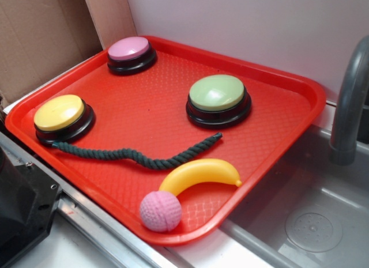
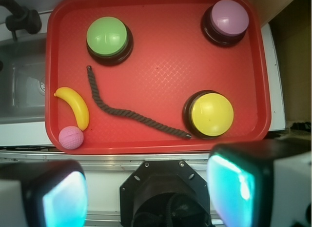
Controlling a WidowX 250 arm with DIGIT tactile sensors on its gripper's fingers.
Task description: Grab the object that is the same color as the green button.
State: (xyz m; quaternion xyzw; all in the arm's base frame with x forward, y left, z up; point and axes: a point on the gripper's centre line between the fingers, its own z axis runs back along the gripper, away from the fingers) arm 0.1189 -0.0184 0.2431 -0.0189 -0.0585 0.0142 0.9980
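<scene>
- Waiting high above the red tray (image 2: 161,75), the gripper (image 2: 146,188) has not gone down yet, so the grab has not started.
- Its two fingers (image 2: 63,197) stand wide apart at the bottom of the wrist view, and they hold nothing.
- The green rope (image 1: 135,155) is the thing to grab, because it is green like the green button (image 1: 218,94).
- The rope lies flat and wavy on the tray, near the tray's front edge in the wrist view.
- One rope end touches, or nearly touches, the base of the yellow button (image 1: 59,112). The other end points at the green button and stops just short of it.
- The yellow banana (image 1: 202,173) lies just beside the rope, toward a corner of the tray, and the pink ball (image 1: 161,211) touches the banana.
- The pink button (image 1: 130,49) sits at the far corner, well apart from the rope.
- All the work is left: go down, close on the rope, and lift it.
- The tray has a bumpy pattern and a raised rim.
- A plastic sink (image 1: 311,222) with a grey tap (image 1: 349,106) is next to the tray, and brown cardboard (image 1: 40,31) stands behind it.
</scene>
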